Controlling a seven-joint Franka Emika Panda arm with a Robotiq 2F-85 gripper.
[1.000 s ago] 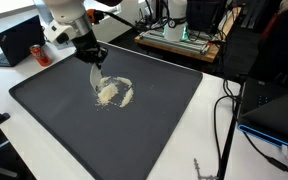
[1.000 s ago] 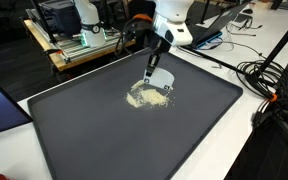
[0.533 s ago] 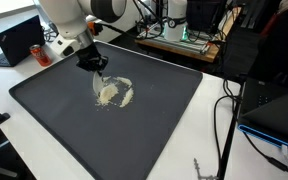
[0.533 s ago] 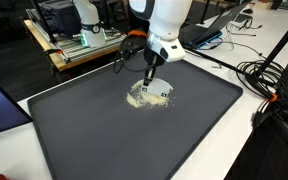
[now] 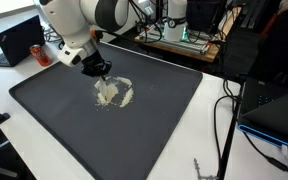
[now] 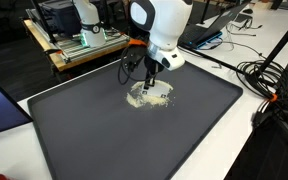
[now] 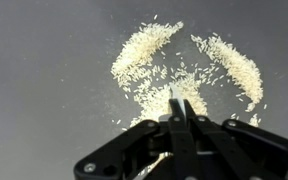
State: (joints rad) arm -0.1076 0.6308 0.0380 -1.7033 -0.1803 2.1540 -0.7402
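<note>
A pile of pale rice grains lies scattered on a large dark mat, toward its far side. It also shows in an exterior view and in the wrist view, split into a few streaks. My gripper hangs just over the pile. In the wrist view the fingers are shut on a thin white flat tool, seen edge-on. Its tip points down into the grains.
The mat lies on a white table. An open laptop and a red can stand beyond one corner. A wooden cart with equipment stands behind. Cables lie along one side.
The wrist has turned and swung lower over the pile. The white tool, earlier hanging broadside beside the rice, is now down at the grains, visible below the gripper.
</note>
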